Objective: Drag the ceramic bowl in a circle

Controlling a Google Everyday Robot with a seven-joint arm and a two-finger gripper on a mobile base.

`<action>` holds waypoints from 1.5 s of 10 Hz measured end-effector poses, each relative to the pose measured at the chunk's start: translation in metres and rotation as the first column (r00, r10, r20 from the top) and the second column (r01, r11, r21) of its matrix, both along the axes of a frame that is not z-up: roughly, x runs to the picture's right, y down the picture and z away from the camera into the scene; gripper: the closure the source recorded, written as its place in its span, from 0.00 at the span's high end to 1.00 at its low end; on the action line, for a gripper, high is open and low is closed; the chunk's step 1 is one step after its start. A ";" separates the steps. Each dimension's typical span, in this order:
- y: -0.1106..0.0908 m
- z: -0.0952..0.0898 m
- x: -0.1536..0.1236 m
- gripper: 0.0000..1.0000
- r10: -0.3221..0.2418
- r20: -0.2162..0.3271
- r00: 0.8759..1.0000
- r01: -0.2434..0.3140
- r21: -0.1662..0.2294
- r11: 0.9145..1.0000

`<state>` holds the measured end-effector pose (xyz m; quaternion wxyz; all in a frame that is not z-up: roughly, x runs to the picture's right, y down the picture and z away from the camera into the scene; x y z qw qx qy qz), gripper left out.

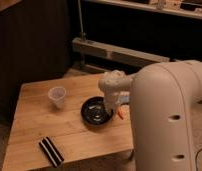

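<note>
Pale gripper (112, 107) of mine is down at the right rim of the ceramic bowl (95, 112), which sits right of the middle of the counter (31, 125); whether it pinches that rim I cannot tell. I judge the drag under way, with nothing showing how much circle remains. The bowl looks empty, only gloss inside; the translucent cup (57, 96) near its left looks empty too.

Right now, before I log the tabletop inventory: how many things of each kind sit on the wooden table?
Ceramic bowl: 1
Translucent cup: 1
Black striped block: 1
Small orange item, too small to identify: 1
Pale item at the back, behind the arm: 1
Total: at least 5 on the table
The gripper sits at the bowl's right rim.
</note>
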<state>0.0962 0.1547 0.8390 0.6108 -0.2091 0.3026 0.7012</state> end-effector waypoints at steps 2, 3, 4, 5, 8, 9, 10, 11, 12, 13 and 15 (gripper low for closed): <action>0.029 -0.033 0.004 0.00 -0.031 0.016 0.999 0.032 -0.034 0.999; 0.043 -0.050 0.002 0.00 -0.043 0.030 0.999 0.044 -0.053 0.998; 0.059 -0.067 0.000 0.00 -0.054 0.047 0.997 0.057 -0.072 0.996; 0.075 -0.088 -0.005 0.00 -0.074 0.081 0.994 0.081 -0.091 0.993; 0.092 -0.124 -0.048 0.00 -0.119 0.219 0.968 0.144 -0.100 0.985; 0.091 -0.124 -0.064 0.00 -0.123 0.253 0.960 0.152 -0.099 0.983; 0.088 -0.123 -0.085 0.00 -0.125 0.292 0.948 0.159 -0.095 0.983; 0.084 -0.120 -0.109 0.00 -0.126 0.328 0.936 0.164 -0.092 0.982; 0.080 -0.115 -0.132 0.00 -0.128 0.356 0.925 0.170 -0.089 0.981; 0.077 -0.110 -0.149 0.00 -0.128 0.375 0.918 0.172 -0.086 0.981; 0.060 -0.088 -0.189 0.00 -0.123 0.397 0.910 0.164 -0.071 0.984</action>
